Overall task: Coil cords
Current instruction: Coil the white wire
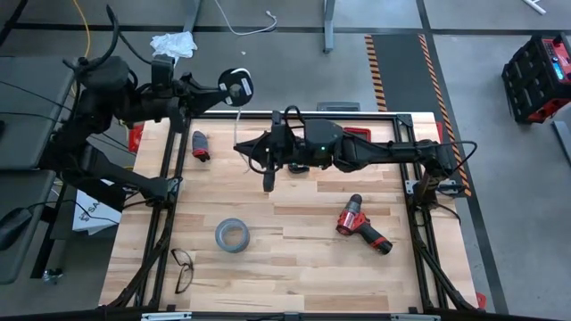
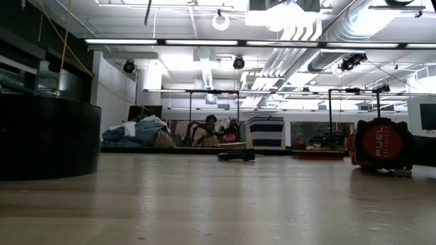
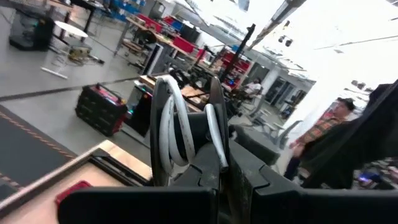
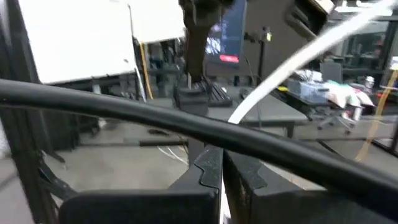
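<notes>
A small black spool (image 1: 237,86) with a white label hangs just past the table's far edge, and my left gripper (image 1: 220,86) is shut on it. In the left wrist view the white cord is wound in several turns on the spool (image 3: 186,127). From the spool the thin white cord (image 1: 236,123) runs straight to my right gripper (image 1: 240,145), which is shut on it above the table's far left part. In the right wrist view the cord (image 4: 292,62) leaves the right gripper (image 4: 216,157) in a straight slanting line. My left gripper pinches the spool between its two fingers at the rim nearest the gripper (image 3: 214,163). The fingers come level from the table's left. The spool is lifted clear, with nothing under it. My right gripper pinches the white cord (image 4: 233,119) between its two fingers at their free ends. The fingers are level and point toward the table's left edge. The cord runs drawn straight from them to the spool, clear of the table.
On the table lie a grey tape roll (image 1: 231,235), a red drill (image 1: 362,226), a pair of glasses (image 1: 182,267) and a small red and black tool (image 1: 200,145). A black frame (image 1: 357,116) borders the table. A black cable (image 4: 124,109) crosses the right wrist view.
</notes>
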`<action>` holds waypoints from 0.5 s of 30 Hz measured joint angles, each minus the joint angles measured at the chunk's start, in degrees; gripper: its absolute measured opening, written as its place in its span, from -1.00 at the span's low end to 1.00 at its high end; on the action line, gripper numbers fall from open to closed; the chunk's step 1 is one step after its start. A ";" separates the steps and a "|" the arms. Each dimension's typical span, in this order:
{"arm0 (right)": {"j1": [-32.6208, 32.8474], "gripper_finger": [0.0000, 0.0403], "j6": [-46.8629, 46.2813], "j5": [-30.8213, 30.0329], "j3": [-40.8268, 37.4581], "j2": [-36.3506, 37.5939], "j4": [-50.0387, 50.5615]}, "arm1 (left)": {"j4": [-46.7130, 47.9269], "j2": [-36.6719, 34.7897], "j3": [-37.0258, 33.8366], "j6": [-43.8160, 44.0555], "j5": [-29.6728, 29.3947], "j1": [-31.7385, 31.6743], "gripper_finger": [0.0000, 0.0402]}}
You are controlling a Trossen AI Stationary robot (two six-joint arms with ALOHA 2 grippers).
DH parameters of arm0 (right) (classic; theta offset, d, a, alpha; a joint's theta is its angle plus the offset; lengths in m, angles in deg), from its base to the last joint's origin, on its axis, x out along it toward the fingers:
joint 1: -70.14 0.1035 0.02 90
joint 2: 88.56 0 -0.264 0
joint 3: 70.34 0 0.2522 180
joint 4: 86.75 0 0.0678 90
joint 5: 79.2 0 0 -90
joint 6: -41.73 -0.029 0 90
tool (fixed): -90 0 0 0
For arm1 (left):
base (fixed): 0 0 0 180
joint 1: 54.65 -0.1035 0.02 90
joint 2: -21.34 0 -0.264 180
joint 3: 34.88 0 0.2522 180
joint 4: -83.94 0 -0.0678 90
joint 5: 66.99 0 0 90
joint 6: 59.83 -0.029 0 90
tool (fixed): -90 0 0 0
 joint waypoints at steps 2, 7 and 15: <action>-0.02 -1.00 1.03 -0.85 0.00 0.15 1.68 | 0.33 -0.26 0.01 1.79 1.68 0.02 -0.99; -1.36 -1.00 3.13 -2.05 -0.04 1.71 5.03 | 2.75 -1.15 0.01 6.42 6.04 -0.01 -0.99; -2.65 -1.00 3.81 -2.61 -0.02 3.63 4.73 | 5.37 -2.59 0.06 5.17 0.58 0.00 -1.00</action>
